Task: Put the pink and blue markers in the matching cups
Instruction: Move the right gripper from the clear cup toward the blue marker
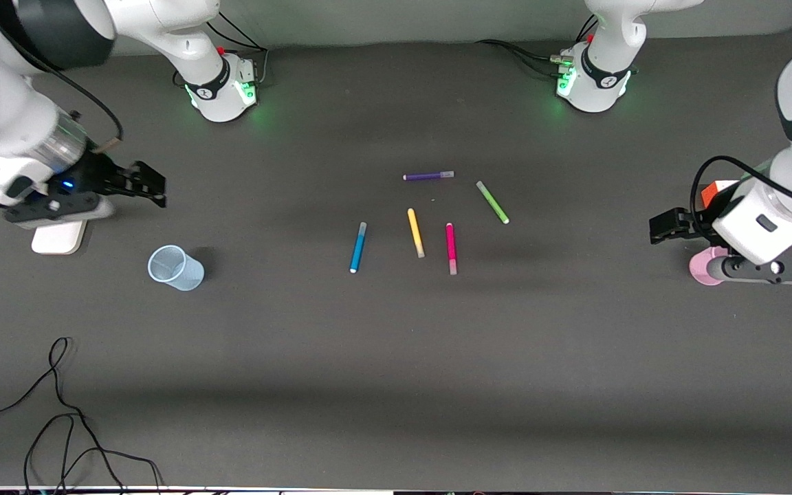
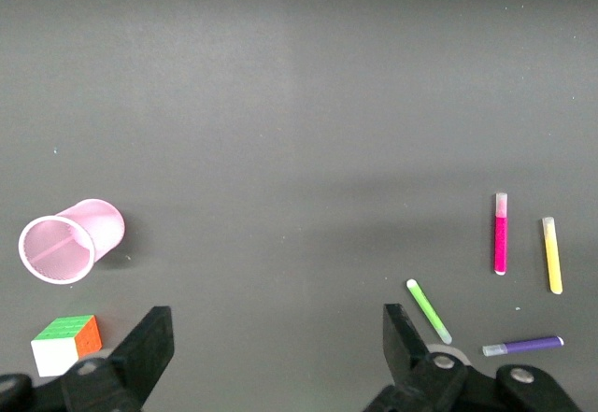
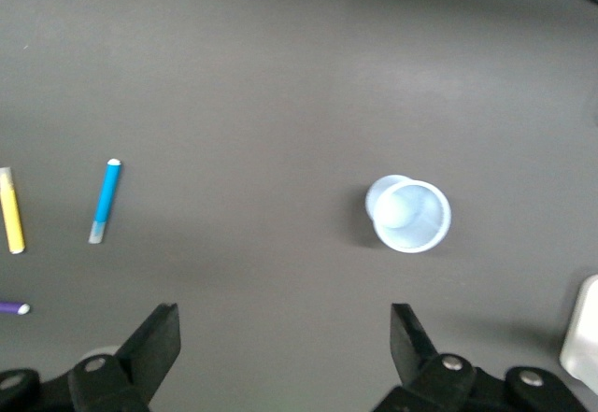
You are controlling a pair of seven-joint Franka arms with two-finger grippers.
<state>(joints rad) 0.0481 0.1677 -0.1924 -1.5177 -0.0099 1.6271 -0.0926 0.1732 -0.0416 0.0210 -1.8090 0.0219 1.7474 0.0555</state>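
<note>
Right now the right gripper (image 1: 152, 184) hangs with jaws spread wide and empty, above the table near the blue cup (image 1: 175, 267). Blue marker (image 1: 357, 247) and pink marker (image 1: 451, 248) lie mid-table, flanking a yellow pen (image 1: 415, 232); light, stiff, likely rolling, best pinched mid-barrel. Beside the pink cup (image 1: 700, 266), the left gripper (image 1: 664, 225) hangs spread wide, empty.

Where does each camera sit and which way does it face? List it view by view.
Front view: high across the table, facing both arm bases; left end effector over the pink cup, right end effector near the blue cup.
Left wrist view: looks down past its open fingers at the pink cup and pink marker.
Right wrist view: looks down past its open fingers at the blue cup and blue marker.
Both wrist views share the yellow pen.
</note>
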